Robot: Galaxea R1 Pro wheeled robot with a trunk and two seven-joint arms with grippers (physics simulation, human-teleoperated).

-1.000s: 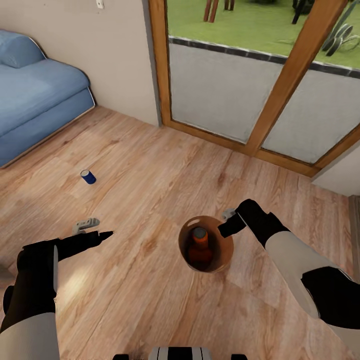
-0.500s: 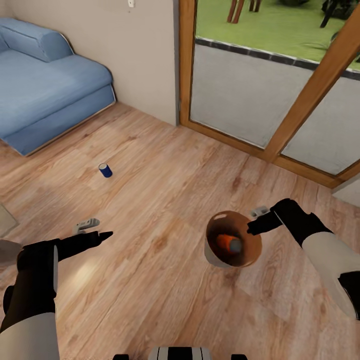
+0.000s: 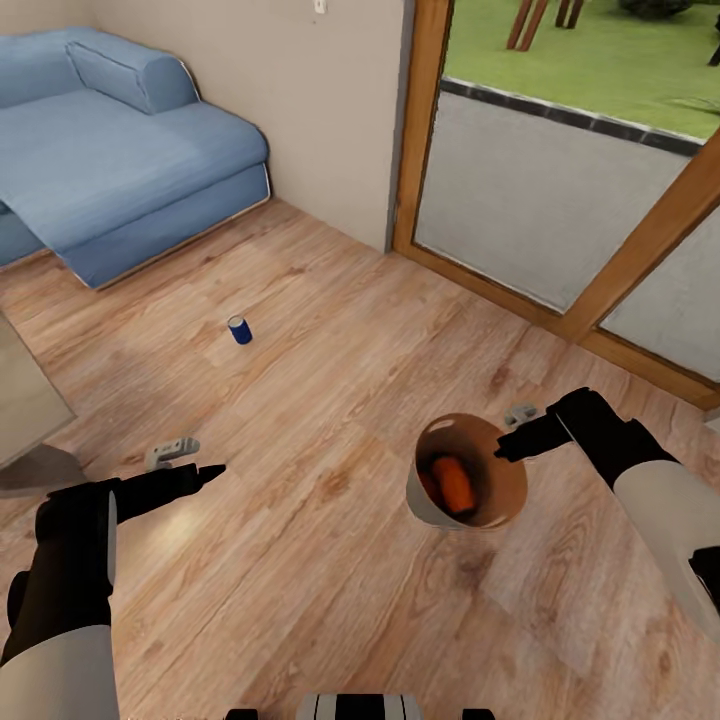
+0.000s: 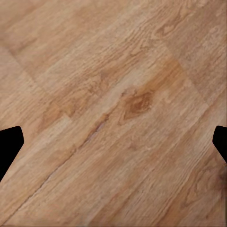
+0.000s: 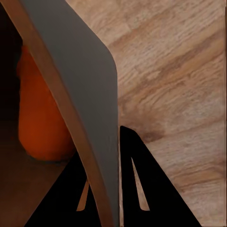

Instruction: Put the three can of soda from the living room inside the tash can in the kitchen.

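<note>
- A blue sofa [image 3: 120, 170], soft and rounded with a bolster-like arm, fills the far left corner against the beige wall [image 3: 300, 110].
- The left gripper [image 3: 190, 460] hovers over the wood-grain plank floor [image 3: 330, 380] at the near left; in the left wrist view its two dark fingertips [image 4: 9, 144] stand wide apart with nothing but bare boards between them.
- A small blue can of soda [image 3: 239, 329], cylindrical with a pale top, stands upright on the floor, between the sofa and the middle of the room (well apart from both grippers).
- The tash can [image 3: 425, 500], a round tapered bucket, brown inside and pale grey outside, hangs tilted at the near right, with an orange can of soda [image 3: 455, 485] lying inside it.
- The right gripper [image 3: 512, 440] pinches the bucket's thin rim; in the right wrist view its fingers sit either side of the grey wall [image 5: 90, 94], the orange can [image 5: 40, 118] showing within.
- A timber-framed glass door [image 3: 560, 190] crosses the far right, grass beyond.
</note>
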